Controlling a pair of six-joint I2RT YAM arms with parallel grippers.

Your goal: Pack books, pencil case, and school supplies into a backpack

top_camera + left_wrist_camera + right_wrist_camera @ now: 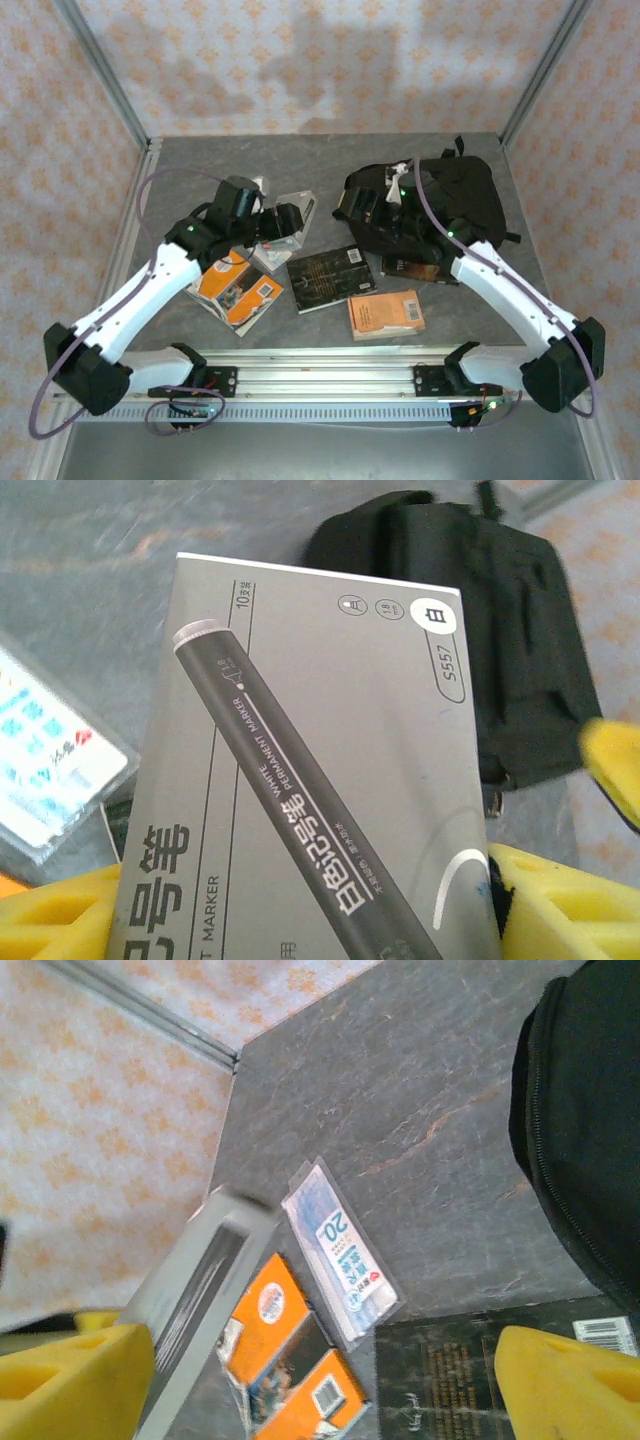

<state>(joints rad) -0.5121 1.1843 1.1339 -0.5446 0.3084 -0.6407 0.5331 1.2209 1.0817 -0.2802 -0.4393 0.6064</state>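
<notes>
The left tool (305, 920) clasps the grey marker box (300, 750), black backpack (490, 630) behind it.

- We see a grey tabletop (300, 160) with a mottled, stone-like grain; from the right wrist, faint reddish veins cross it.
- A pale wall covering (300, 60), printed with rows of small orange floral motifs, stands behind and on both sides; soft shadows lie on the back panel.
- A left metal post (105, 70) and a right metal post (548, 65) rise from the table's far corners.
- We find a slotted aluminium rail (330, 372) along the near edge.
</notes>
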